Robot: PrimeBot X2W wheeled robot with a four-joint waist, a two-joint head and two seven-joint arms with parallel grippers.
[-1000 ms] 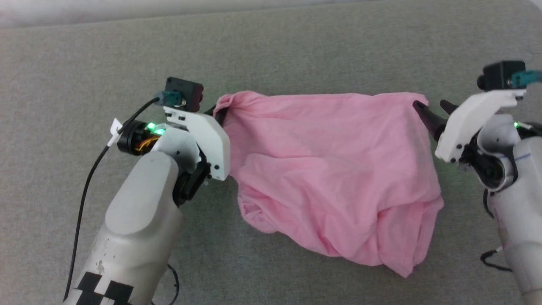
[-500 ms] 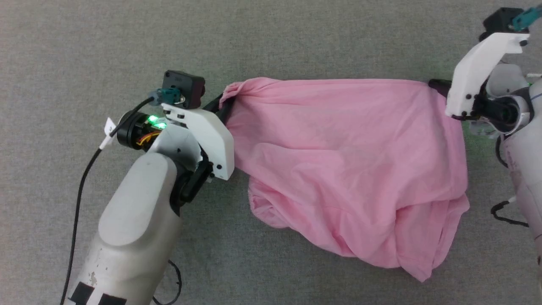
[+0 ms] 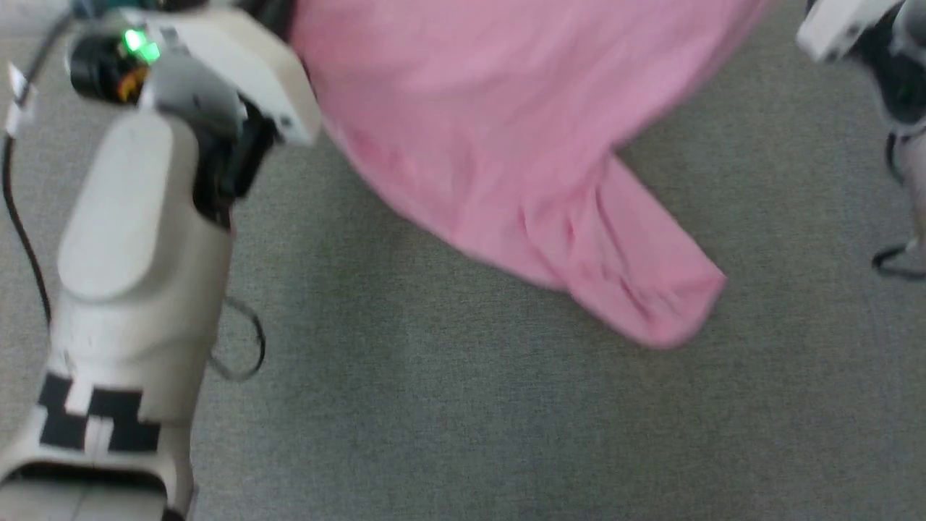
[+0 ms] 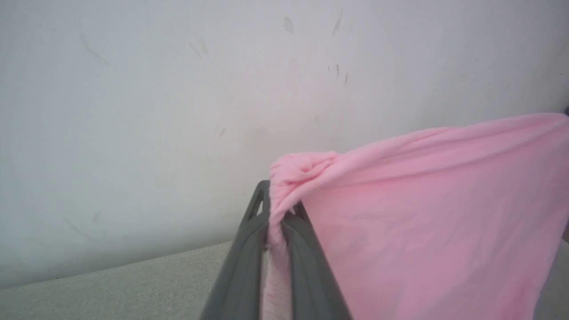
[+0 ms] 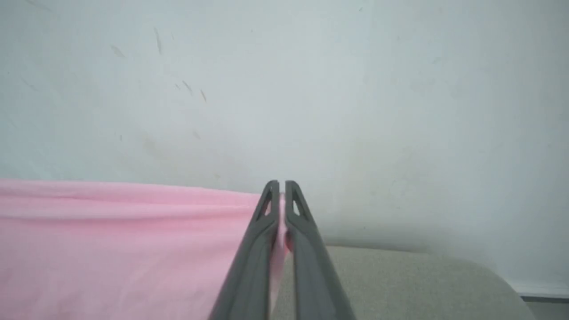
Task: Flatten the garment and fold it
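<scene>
The pink garment (image 3: 506,137) hangs stretched between my two grippers, with its lower end (image 3: 651,297) trailing down to the right over the grey surface. In the left wrist view my left gripper (image 4: 276,209) is shut on a bunched corner of the garment (image 4: 422,213), which spreads away to the right. In the right wrist view my right gripper (image 5: 279,189) is shut on the garment's other top edge, a thin strip of pink between its fingers; the cloth (image 5: 124,240) runs off to the left. The fingertips are past the top of the head view.
A grey cloth-covered surface (image 3: 463,420) lies under the garment. A pale wall (image 4: 178,89) stands close ahead of both grippers. The grey surface ends in a rounded corner (image 5: 489,275) near the right gripper. A black cable (image 3: 239,347) loops beside my left forearm.
Both grippers have risen and carried the garment's top edge up and away. The cloth has been pulled off the surface and hangs out longer. The head camera has also shifted.
</scene>
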